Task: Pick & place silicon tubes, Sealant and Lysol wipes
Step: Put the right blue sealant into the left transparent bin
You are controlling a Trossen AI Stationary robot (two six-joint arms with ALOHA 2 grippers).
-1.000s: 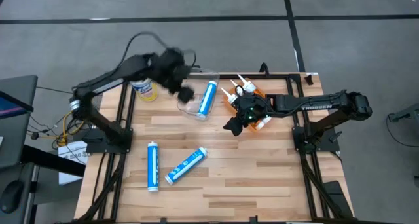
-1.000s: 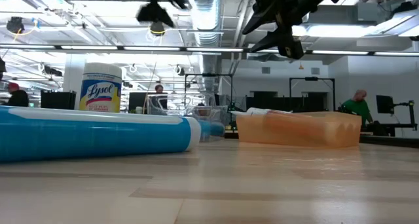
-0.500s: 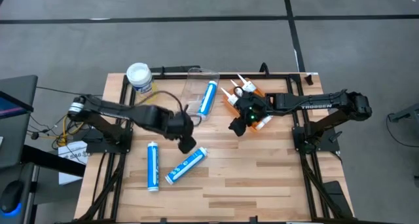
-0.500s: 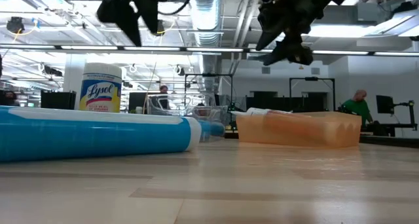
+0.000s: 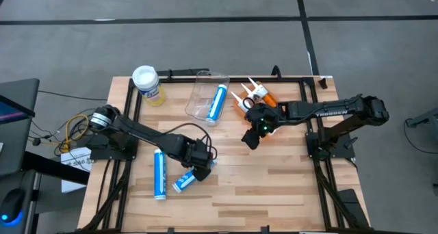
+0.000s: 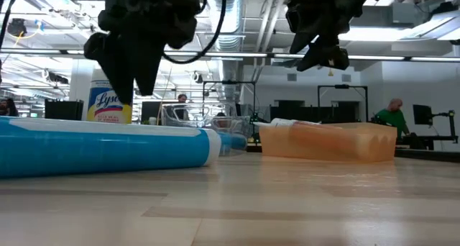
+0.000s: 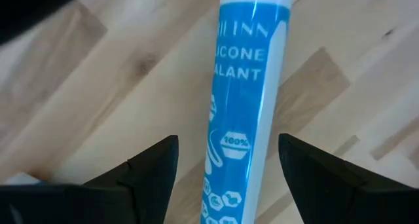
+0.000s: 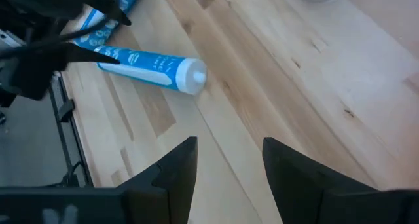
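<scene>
Now the left gripper (image 5: 200, 170), swung down from beside the clear container at upper middle, straddles a blue silicone tube (image 7: 245, 112), jaws spread (grasp looks imminent). Right gripper (image 5: 252, 137) hovers mid-frame, jaws spread and empty.

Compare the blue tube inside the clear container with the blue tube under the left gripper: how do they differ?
The blue tube in the clear container lies inside the tipped clear container at the table's far side; the blue tube under the left gripper lies on bare wood nearer the front. No gripper is near the first; the left gripper has its open fingers on either side of the second. Both are blue with white ends.
</scene>
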